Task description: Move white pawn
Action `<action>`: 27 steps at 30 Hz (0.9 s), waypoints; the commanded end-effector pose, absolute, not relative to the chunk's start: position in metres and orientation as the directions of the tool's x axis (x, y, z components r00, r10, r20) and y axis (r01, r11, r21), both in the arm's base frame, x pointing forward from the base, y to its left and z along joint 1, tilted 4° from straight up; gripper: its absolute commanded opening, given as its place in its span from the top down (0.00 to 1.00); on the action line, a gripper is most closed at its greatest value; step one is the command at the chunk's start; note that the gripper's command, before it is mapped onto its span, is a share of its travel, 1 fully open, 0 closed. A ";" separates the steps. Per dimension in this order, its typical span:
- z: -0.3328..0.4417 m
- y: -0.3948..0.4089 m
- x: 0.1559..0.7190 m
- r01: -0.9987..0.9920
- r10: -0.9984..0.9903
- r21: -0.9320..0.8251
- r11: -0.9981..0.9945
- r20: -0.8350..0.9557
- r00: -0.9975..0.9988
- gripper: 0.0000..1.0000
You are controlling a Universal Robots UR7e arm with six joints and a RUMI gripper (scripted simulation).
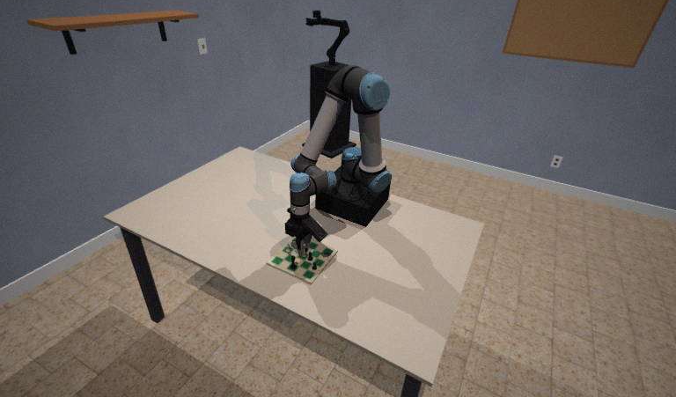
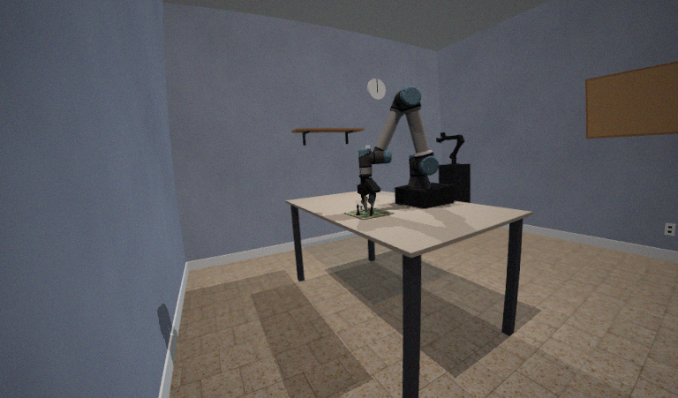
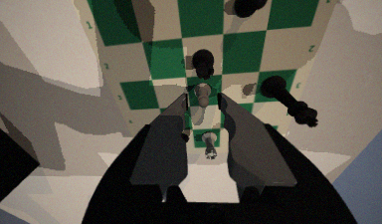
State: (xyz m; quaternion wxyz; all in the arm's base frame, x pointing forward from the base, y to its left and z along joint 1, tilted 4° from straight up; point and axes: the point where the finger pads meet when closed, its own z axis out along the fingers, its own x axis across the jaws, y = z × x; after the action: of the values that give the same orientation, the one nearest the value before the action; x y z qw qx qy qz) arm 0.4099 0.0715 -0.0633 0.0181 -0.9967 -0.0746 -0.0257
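The green and cream chessboard (image 1: 302, 260) lies on the table in front of the arm's base; it also shows in the exterior view (image 2: 368, 213). In the wrist view the white pawn (image 3: 202, 95) stands upright just between my fingertips. My gripper (image 3: 202, 94) is low over the board, its fingers a narrow gap apart on either side of the pawn, not pressing it. A second white piece (image 3: 209, 145) stands nearer the board's edge under my fingers. Black pieces stand beyond the pawn (image 3: 203, 62), at the far row (image 3: 249, 1), and to the right (image 3: 288, 99).
The arm's black base (image 1: 352, 201) stands on the table behind the board. A small dark piece (image 3: 185, 135) sits close to my left finger. The number labels run along the board's left edge.
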 end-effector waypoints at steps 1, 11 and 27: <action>-0.063 0.071 0.410 0.150 0.148 -0.032 -0.988 0.055 0.987 0.80; -0.063 0.071 0.410 0.150 0.148 -0.032 -0.988 0.055 0.987 0.80; -0.063 0.071 0.410 0.150 0.148 -0.032 -0.988 0.055 0.987 1.00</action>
State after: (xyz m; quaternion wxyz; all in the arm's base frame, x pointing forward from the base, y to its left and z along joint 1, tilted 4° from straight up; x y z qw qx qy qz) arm 0.4099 0.0715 -0.0633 0.0181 -0.9967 -0.0746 -0.0257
